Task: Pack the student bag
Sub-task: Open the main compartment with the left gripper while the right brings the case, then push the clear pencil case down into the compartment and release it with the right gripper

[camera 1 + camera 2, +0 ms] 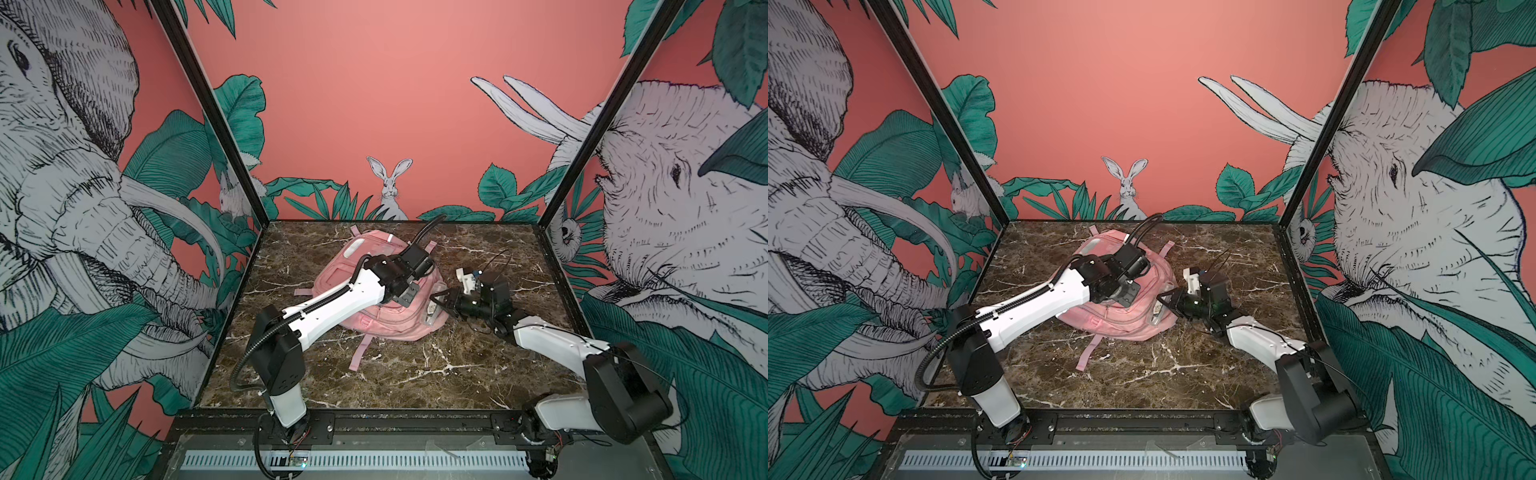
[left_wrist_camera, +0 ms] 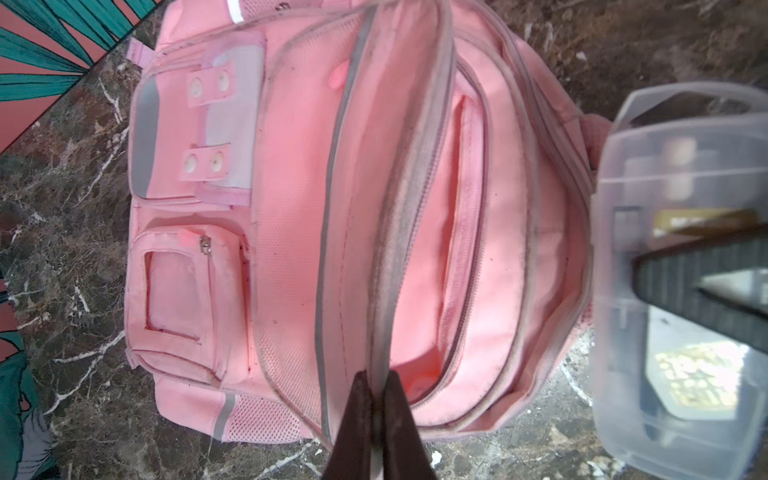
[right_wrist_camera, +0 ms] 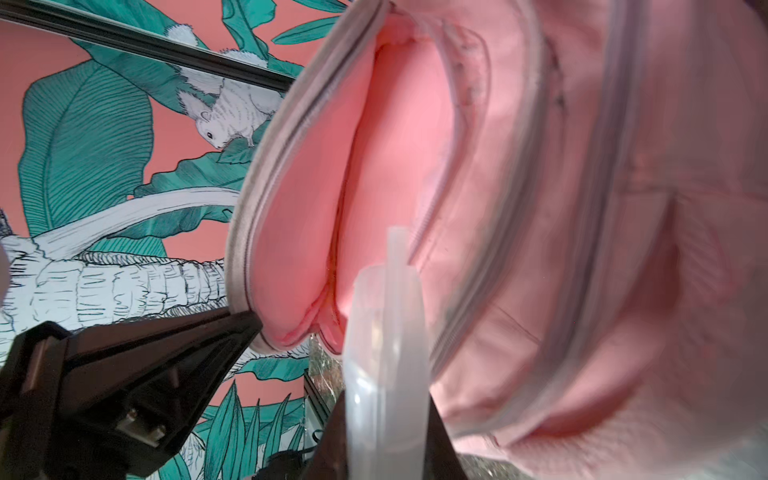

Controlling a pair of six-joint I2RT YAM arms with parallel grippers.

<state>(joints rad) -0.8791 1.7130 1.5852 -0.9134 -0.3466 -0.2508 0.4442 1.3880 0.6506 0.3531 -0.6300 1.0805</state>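
The student bag (image 1: 395, 326) (image 1: 1121, 322), a big pink backpack, lies flat on the marble table in both top views. Its main compartment is unzipped and gapes open (image 2: 419, 208). My left gripper (image 2: 379, 386) is shut on the grey zipper rim of the bag's front flap and holds it up. That rim and the pink lining (image 3: 316, 208) fill the right wrist view. My right gripper (image 3: 386, 407) is shut on a clear plastic case (image 3: 386, 332) (image 2: 681, 174), held on edge at the bag's mouth on its right side (image 1: 432, 313).
The brown marble table (image 1: 415, 374) is bounded by patterned walls with black frame posts on the left, right and back. A pink strap (image 1: 359, 353) trails from the bag toward the front. The front rail carries both arm bases.
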